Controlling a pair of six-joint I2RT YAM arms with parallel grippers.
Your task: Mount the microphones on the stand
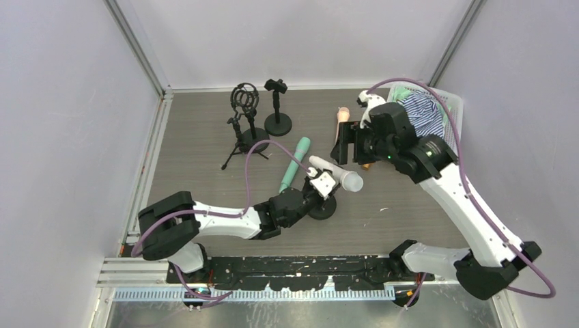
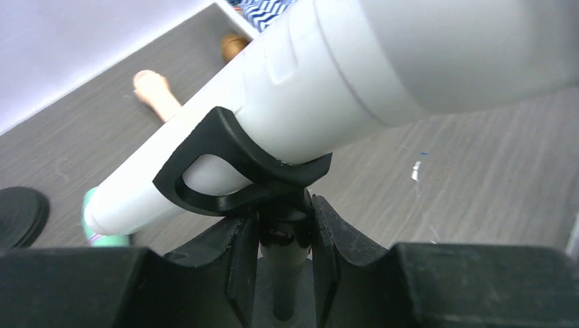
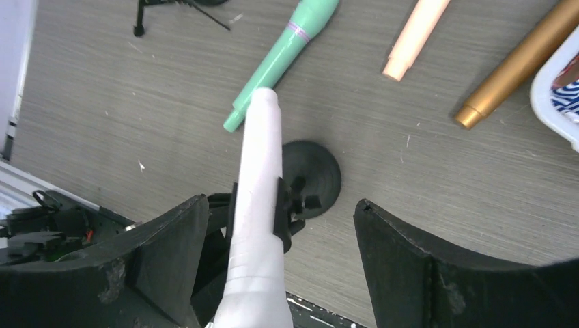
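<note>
White microphone point(image 1: 334, 176) seated in the black clip point(image 2: 225, 171) of a round-based stand point(image 1: 322, 208), tilted, head toward the right arm, tail toward the far left. Left hand point(image 2: 283, 239) is directly beneath it, fingers clamped on the stand's thin post just under the clip, not on the microphone. Right hand point(image 3: 280, 203) hangs above, fingers wide apart. In its wrist view the white body runs between them, nearer the left finger; contact cannot be told.

Mint-green microphone point(image 3: 283, 58) lies flat on the grey surface point(image 1: 205, 164) just beyond the stand's base. Peach-pink microphone point(image 3: 416, 34) and golden-brown microphone point(image 3: 515, 65) lie further right, apart, the golden one's end near a white basket point(image 3: 556, 96). Tripod stand point(image 1: 242, 119) and another round-based stand point(image 1: 277, 109) far left, both without microphones.
</note>
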